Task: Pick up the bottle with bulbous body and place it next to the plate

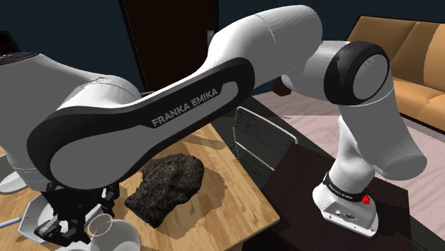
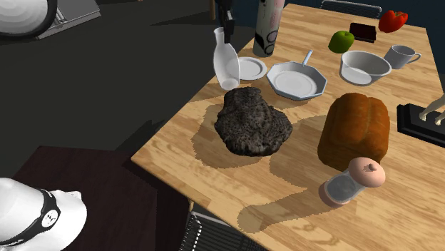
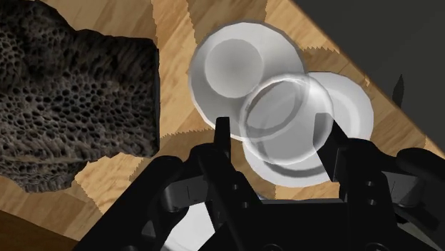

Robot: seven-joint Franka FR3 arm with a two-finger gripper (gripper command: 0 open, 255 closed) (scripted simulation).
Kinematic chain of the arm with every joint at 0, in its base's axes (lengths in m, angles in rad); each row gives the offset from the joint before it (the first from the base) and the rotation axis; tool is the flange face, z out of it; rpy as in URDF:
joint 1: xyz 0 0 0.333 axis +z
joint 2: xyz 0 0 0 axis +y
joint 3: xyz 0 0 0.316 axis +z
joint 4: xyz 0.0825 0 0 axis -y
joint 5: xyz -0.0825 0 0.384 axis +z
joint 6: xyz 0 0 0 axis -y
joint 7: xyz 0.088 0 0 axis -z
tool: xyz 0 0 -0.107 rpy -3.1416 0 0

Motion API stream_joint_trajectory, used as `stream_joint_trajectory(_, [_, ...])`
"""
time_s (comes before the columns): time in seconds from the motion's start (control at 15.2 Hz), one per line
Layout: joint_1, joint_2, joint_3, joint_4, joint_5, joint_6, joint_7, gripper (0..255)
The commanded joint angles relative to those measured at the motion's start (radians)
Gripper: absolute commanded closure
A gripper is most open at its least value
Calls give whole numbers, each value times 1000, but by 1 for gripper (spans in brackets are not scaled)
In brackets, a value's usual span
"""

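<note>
Currently the bottle [image 2: 227, 64], pale with a narrow neck and a bulbous body, leans to one side in the gripper close to the table [image 2: 399, 192] edge, just beside the small round plate [image 2: 251, 69]. The gripper [image 3: 278, 134] holds it with its fingers [image 3: 222, 139] closed around the neck, one on each side of the flared mouth. The wrist view shows a thin gap on one side, but the bottle is still held and has yet to be set upright and let go.

- Hazard one: a retreat that is not straight up may hook a finger under the flared lip and tip the bottle.
- Hazard two: with so little margin to the table edge, a tipped bottle may roll off.
- Hazard three: a sideways nudge may knock it against the plate.

The dark porous lump [image 2: 251, 123] nearby restricts low lateral exits.
</note>
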Motion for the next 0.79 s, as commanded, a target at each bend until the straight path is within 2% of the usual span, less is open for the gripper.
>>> stream_joint_trajectory(0.0, [0, 1, 0, -3, 1, 1, 0, 255])
stream_joint_trajectory(0.07, [0, 1, 0, -3, 0, 1, 0, 0])
stream_joint_trajectory(0.4, [0, 1, 0, -3, 1, 1, 0, 0])
stream_joint_trajectory(0.66, [5, -16, 4, 100, 8, -116, -8, 0])
stream_joint_trajectory(0.73, [5, -16, 4, 100, 8, -116, -8, 0])
